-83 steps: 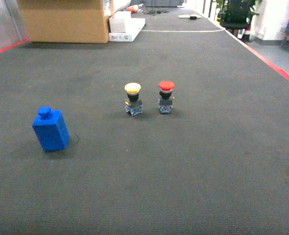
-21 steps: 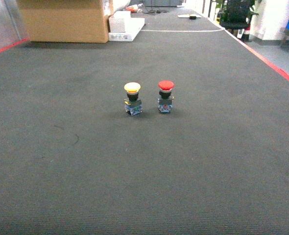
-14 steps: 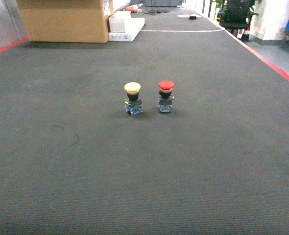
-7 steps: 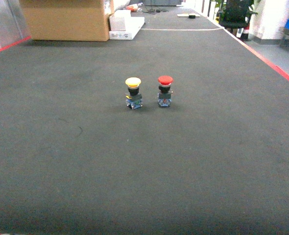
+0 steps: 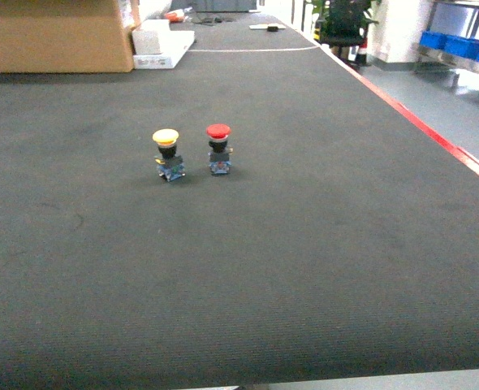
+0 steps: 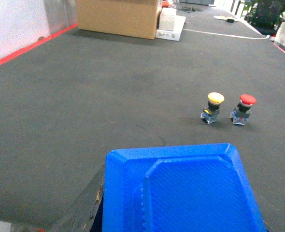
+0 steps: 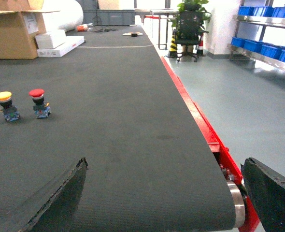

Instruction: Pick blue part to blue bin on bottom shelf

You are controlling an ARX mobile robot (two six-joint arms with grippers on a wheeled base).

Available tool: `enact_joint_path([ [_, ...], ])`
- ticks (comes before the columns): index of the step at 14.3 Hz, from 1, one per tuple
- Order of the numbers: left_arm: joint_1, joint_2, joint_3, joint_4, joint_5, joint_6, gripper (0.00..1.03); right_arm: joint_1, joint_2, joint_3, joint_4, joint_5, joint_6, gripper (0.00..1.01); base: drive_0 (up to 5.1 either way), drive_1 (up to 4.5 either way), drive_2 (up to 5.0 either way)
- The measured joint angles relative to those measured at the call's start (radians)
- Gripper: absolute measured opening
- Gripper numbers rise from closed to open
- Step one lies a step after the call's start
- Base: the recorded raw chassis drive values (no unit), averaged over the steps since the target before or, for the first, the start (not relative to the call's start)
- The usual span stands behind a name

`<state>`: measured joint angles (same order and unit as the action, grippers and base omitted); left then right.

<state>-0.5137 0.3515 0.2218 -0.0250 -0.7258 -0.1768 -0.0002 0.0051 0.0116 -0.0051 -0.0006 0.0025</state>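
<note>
The blue part (image 6: 181, 188), a ribbed blue plastic block, fills the bottom of the left wrist view. My left gripper (image 6: 181, 224) is shut on it, above the dark belt (image 6: 84, 106). One dark finger (image 6: 87, 208) shows at the part's left side; the other is hidden behind the part. My right gripper (image 7: 162, 193) is open over the belt's end, holding nothing, with fingers (image 7: 50, 203) wide apart. Neither gripper shows in the head view. The bottom shelf is out of view, and I cannot tell which blue bin is meant.
A yellow push button (image 5: 166, 153) and a red push button (image 5: 218, 146) stand side by side on the belt (image 5: 304, 227). A cardboard box (image 5: 53, 36) sits at the far end. The belt's red edge (image 5: 434, 134) runs along the right. Several blue bins (image 7: 258, 10) line a distant rack.
The blue part that stood on the belt's left 5.8 s ago is off the belt. In the last half second the head view swung right, shifting both buttons leftward.
</note>
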Motion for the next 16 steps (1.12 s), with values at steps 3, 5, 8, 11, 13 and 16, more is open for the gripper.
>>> enact_joint_path([
  [3,0.0,0.0,0.0,0.0,0.0,0.0,0.45,0.0,0.0,0.0,0.0,0.0,0.0,0.98,-1.6,-1.58,-1.6],
  [5,0.0,0.0,0.0,0.0,0.0,0.0,0.45,0.0,0.0,0.0,0.0,0.0,0.0,0.98,-1.5,-1.54,-1.5],
  [8,0.0,0.0,0.0,0.0,0.0,0.0,0.45,0.0,0.0,0.0,0.0,0.0,0.0,0.98,-1.5,-1.54,-1.5],
  [11,0.0,0.0,0.0,0.0,0.0,0.0,0.45,0.0,0.0,0.0,0.0,0.0,0.0,0.98,-1.6,-1.56,-1.6],
  [13,0.0,0.0,0.0,-0.001,0.0,0.0,0.45,0.0,0.0,0.0,0.0,0.0,0.0,0.98,-1.5,-1.51,-1.5],
  [16,0.0,0.0,0.0,0.0,0.0,0.0,0.45,0.0,0.0,0.0,0.0,0.0,0.0,0.98,-1.5,-1.49,-1.5],
])
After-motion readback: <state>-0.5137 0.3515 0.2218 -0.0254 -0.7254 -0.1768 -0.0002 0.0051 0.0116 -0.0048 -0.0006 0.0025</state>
